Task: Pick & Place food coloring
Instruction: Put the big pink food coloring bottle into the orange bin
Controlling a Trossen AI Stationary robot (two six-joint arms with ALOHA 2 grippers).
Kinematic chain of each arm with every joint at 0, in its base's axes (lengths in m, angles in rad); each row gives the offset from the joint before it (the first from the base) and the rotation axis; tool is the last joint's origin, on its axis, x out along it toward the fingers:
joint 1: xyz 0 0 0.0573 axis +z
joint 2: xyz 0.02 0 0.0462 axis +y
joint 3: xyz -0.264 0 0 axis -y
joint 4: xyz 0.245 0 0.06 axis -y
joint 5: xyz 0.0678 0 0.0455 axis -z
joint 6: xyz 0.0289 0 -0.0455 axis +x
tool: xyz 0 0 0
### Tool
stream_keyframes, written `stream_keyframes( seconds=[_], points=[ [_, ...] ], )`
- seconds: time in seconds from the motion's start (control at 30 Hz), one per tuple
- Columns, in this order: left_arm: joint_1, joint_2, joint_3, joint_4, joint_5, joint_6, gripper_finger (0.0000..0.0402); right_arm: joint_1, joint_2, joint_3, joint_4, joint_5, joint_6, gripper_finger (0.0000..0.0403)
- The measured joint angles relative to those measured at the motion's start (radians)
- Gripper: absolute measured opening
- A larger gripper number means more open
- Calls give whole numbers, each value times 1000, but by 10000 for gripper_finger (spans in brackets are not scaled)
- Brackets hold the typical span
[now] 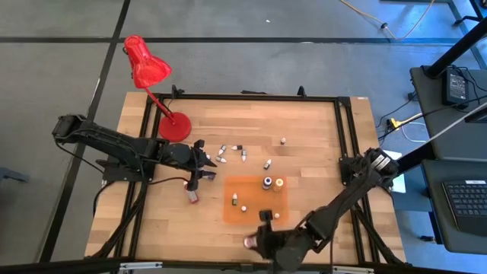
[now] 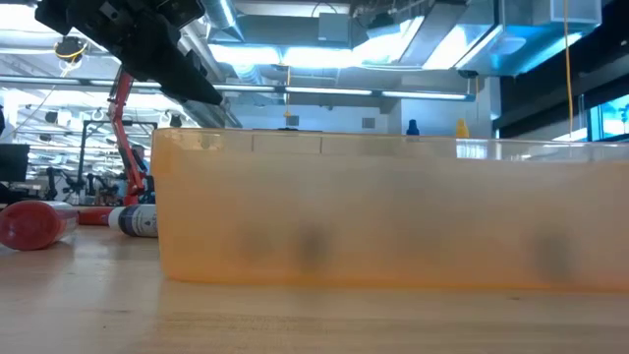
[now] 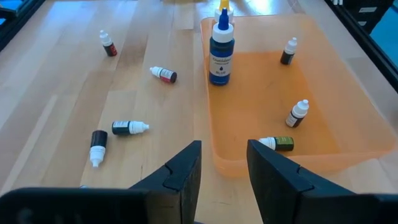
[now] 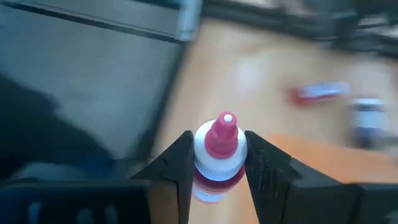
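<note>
blue bottle [image 3: 221,51] label "blue", r gripper [image 4: 217,163] clamps pink-tip bottle [image 4: 217,155]

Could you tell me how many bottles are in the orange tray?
5: blue bottle, yellow bottle behind it, far dropper, near dropper, lying dropper by tray wall. None looks hidden.

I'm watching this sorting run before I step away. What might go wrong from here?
1. The right gripper pinches a pink-tipped bottle only at its shoulder; it may slip or tilt when carried.
2. The tall blue bottle stands upright in the orange tray; a drop nearby may topple it.
3. Loose bottles near the left gripper may get knocked.
</note>
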Motion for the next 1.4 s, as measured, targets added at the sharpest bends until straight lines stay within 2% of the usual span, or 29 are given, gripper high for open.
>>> stream_keyframes(
  seconds=[0.17, 0.27, 0.8, 1.0, 1.4],
  points=[
    [0, 0, 0, 0, 1, -23, 122, -60, -3, 118, -298, 209, 206, 119],
    [0, 0, 0, -1, 1, -25, 121, -106, 1, 105, -398, 230, 343, 119],
    [0, 0, 0, 0, 2, -8, 121, -249, 2, -169, -313, 285, 614, 119],
    [0, 0, 0, -1, 2, -8, 125, -263, 2, -250, -201, 274, 620, 119],
    [0, 0, 0, -5, 2, -8, 125, -275, 2, -276, -174, 256, 618, 119]
  ],
)
